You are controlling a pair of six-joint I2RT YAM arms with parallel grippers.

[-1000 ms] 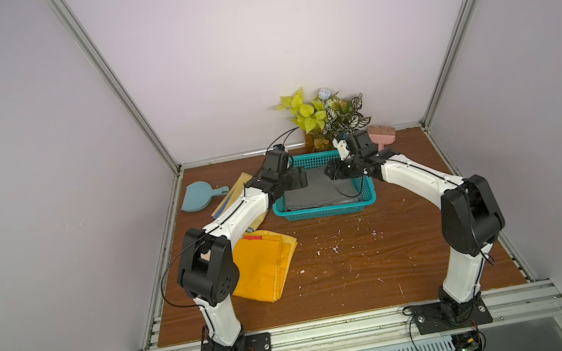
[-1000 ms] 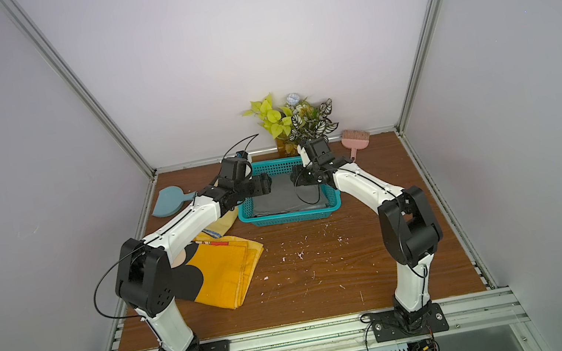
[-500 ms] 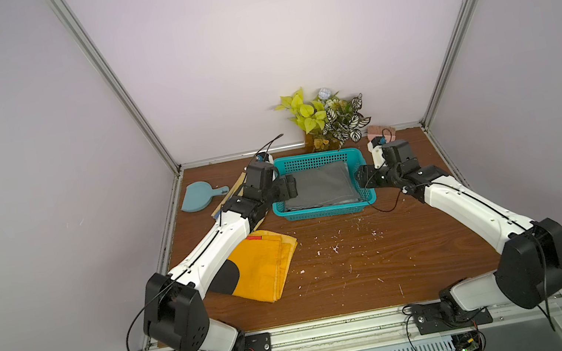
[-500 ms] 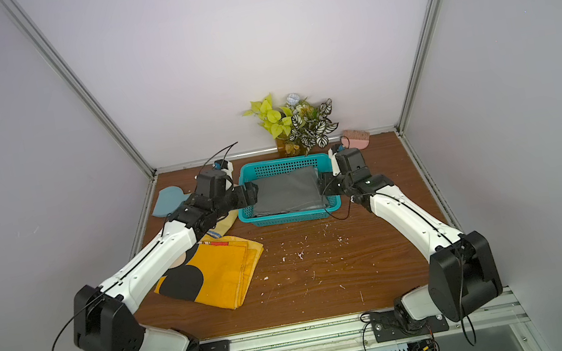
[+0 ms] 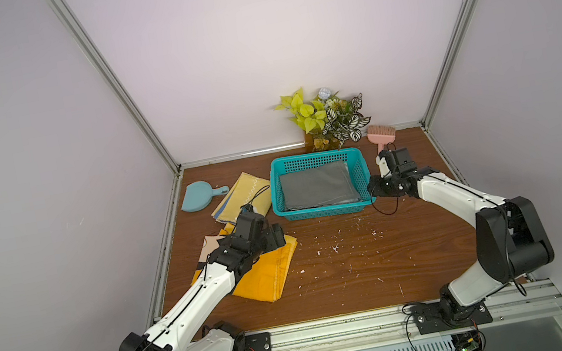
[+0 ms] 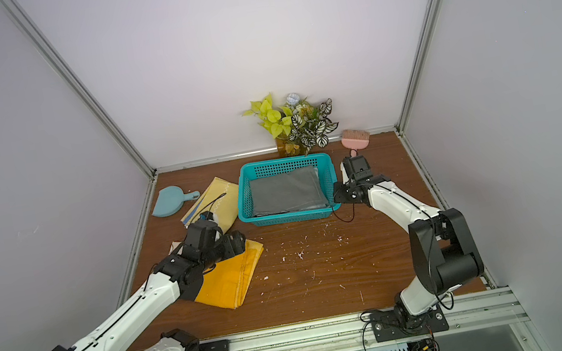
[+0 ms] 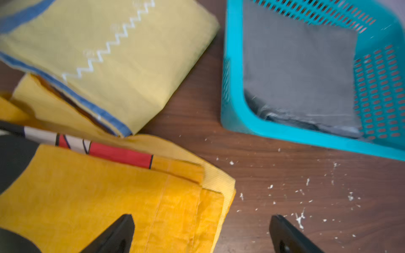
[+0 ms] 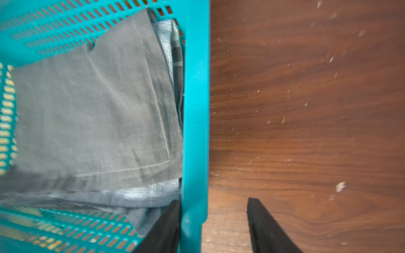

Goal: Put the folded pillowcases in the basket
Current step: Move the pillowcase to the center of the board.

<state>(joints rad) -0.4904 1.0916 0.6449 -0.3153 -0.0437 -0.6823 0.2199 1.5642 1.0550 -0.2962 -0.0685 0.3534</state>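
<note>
The teal basket [image 5: 276, 193] [image 6: 244, 198] stands at the back middle of the wooden table. A grey folded pillowcase [image 5: 316, 187] [image 6: 286, 191] lies flat inside it, and both wrist views show it too [image 7: 295, 72] [image 8: 92, 118]. My left gripper [image 5: 276, 237] [image 7: 201, 216] hangs open and empty over the edge of an orange folded cloth [image 7: 109, 197], to the near left of the basket. My right gripper [image 5: 372, 189] [image 8: 214, 200] is open at the basket's near right corner. One finger is inside against the wall [image 8: 195, 109]; the other is outside, apart from it.
A pale yellow folded cloth with a blue border [image 5: 242, 199] lies left of the basket, with the orange cloth [image 5: 265, 273] nearer. A blue dustpan [image 5: 198, 202] sits at the back left. A plant [image 5: 328, 121] and pink brush [image 5: 381, 135] stand behind. White crumbs [image 5: 335, 249] dot the table.
Both arms have drawn back from over the basket. The left has swung to the near left over the orange cloth. The right has moved out to the basket's right wall.
</note>
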